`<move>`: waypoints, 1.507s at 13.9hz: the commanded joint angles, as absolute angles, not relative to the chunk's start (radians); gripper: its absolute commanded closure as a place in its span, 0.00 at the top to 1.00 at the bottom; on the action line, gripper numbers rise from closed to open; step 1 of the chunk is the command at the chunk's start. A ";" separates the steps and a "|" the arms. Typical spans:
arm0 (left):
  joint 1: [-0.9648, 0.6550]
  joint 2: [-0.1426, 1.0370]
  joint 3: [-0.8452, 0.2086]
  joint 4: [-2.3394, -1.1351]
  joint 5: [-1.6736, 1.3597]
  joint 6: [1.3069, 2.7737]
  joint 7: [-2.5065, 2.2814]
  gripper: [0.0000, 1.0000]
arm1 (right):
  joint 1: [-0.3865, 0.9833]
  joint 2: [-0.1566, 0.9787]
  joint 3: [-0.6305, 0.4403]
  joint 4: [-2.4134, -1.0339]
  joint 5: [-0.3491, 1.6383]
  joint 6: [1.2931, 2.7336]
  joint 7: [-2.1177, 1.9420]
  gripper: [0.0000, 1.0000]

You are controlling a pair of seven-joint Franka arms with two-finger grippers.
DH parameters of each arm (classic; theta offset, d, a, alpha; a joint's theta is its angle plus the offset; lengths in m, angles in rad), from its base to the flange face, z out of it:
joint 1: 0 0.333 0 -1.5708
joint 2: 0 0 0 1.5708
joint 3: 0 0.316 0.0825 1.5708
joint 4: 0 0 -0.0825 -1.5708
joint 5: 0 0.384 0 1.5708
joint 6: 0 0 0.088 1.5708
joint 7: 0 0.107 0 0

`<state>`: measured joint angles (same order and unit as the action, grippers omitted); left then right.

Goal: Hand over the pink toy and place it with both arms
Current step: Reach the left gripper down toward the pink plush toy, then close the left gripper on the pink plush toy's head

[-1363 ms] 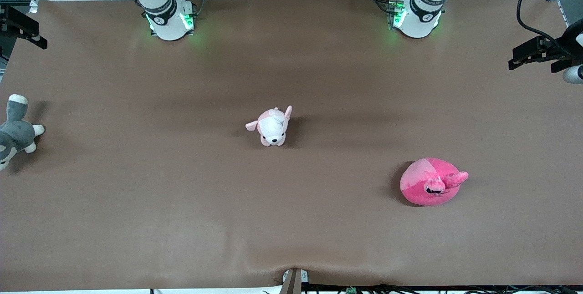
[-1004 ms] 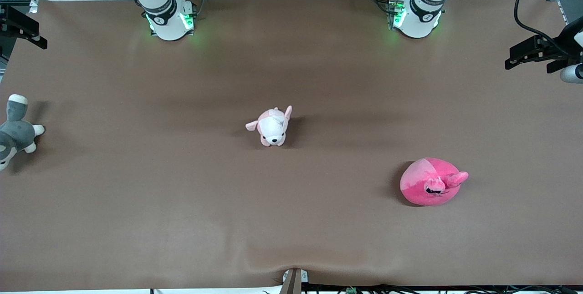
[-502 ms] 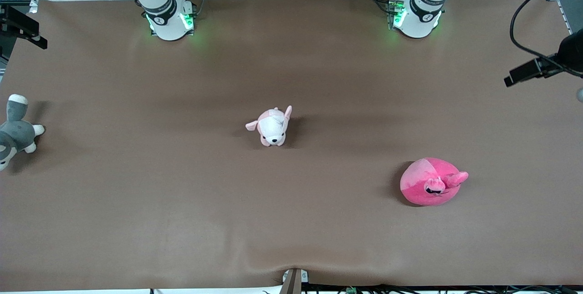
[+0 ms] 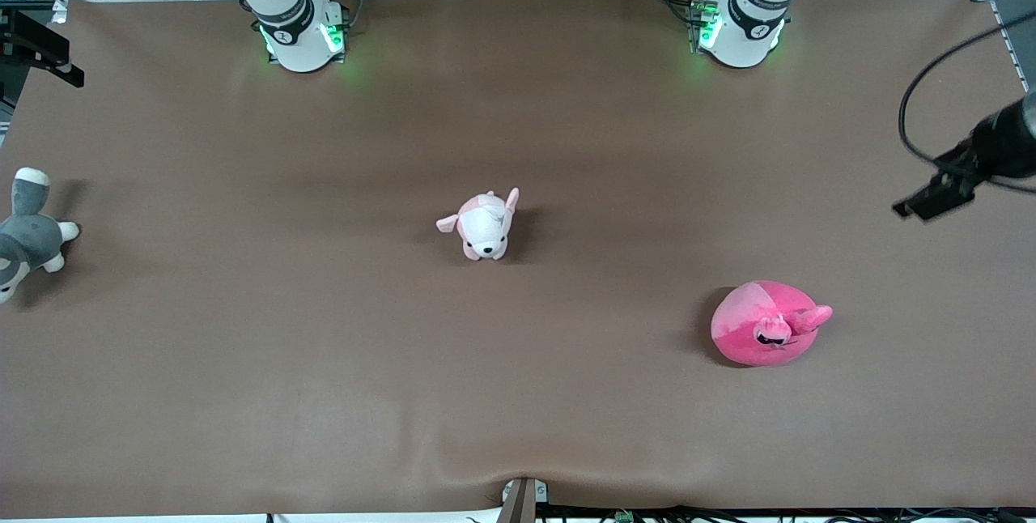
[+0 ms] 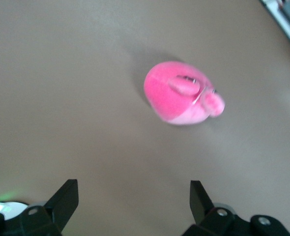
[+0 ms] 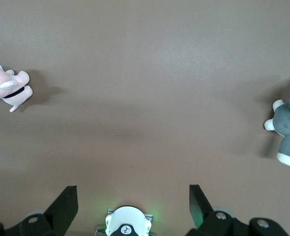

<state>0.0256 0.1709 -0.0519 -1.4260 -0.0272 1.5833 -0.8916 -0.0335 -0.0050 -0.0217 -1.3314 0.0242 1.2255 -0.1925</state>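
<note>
Since the earlier frames the left gripper (image 4: 923, 206) has been swinging down along the table's edge at the left arm's end, coming lower in the front view, while the toys are lying where they were. It is now hanging in the air over the brown table (image 4: 566, 102), fingers (image 5: 64, 201) spread wide with nothing between them. The pink toy (image 4: 765, 323) is sitting on the table apart from that gripper, toward the front camera from it; the left wrist view is showing it (image 5: 182, 93) ahead of the open jaws. The right gripper (image 6: 130, 206) is waiting high up, well to the side of its own base, jaws also wide and empty. Under it, well apart, are lying the pale puppy plush (image 4: 483, 225) and the grey-and-white plush (image 4: 28, 235).
</note>
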 commanded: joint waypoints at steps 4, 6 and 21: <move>0.034 0.294 -0.054 -1.399 -0.054 1.710 -1.311 1.00 | -0.043 -0.011 -0.012 -1.336 0.015 1.221 -0.202 1.00; 0.041 0.356 -0.052 -1.407 -0.103 1.776 -1.357 1.00 | -0.043 -0.011 -0.012 -1.336 0.015 1.221 -0.202 1.00; 0.021 0.512 -0.054 -1.601 -0.121 2.158 -1.667 1.00 | -0.043 -0.011 -0.012 -1.336 0.015 1.220 -0.201 1.00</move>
